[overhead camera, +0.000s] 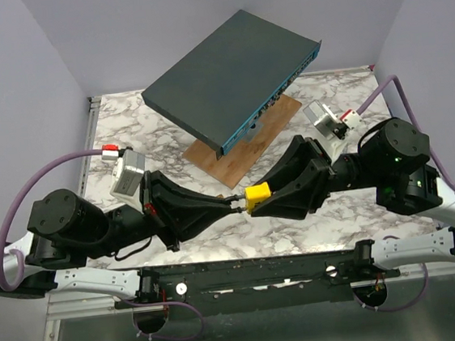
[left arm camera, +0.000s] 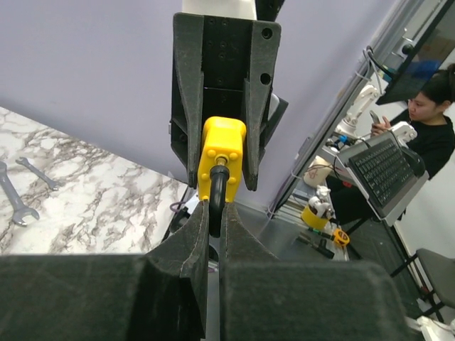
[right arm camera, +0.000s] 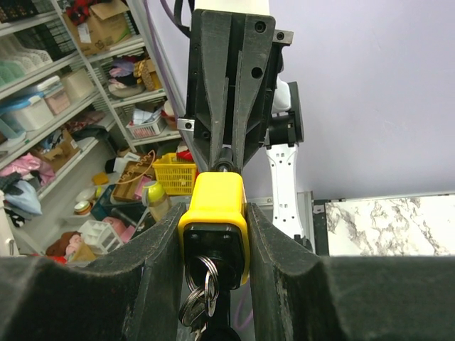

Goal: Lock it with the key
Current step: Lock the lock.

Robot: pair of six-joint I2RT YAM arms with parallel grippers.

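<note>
Two black robot claws meet tip to tip above the near middle of the marble worktop (overhead camera: 126,132). The right claw (right arm camera: 213,231) is partly open, its fingers clamped on the sides of a yellow padlock (right arm camera: 213,213) held in the air, with keys (right arm camera: 197,302) hanging from its dark end face. The left claw (left arm camera: 214,217) is closed tight on the padlock's shackle (left arm camera: 217,190). Toward the far edge, a grey flat box (overhead camera: 225,73) lies on a wooden board (overhead camera: 238,157).
</note>
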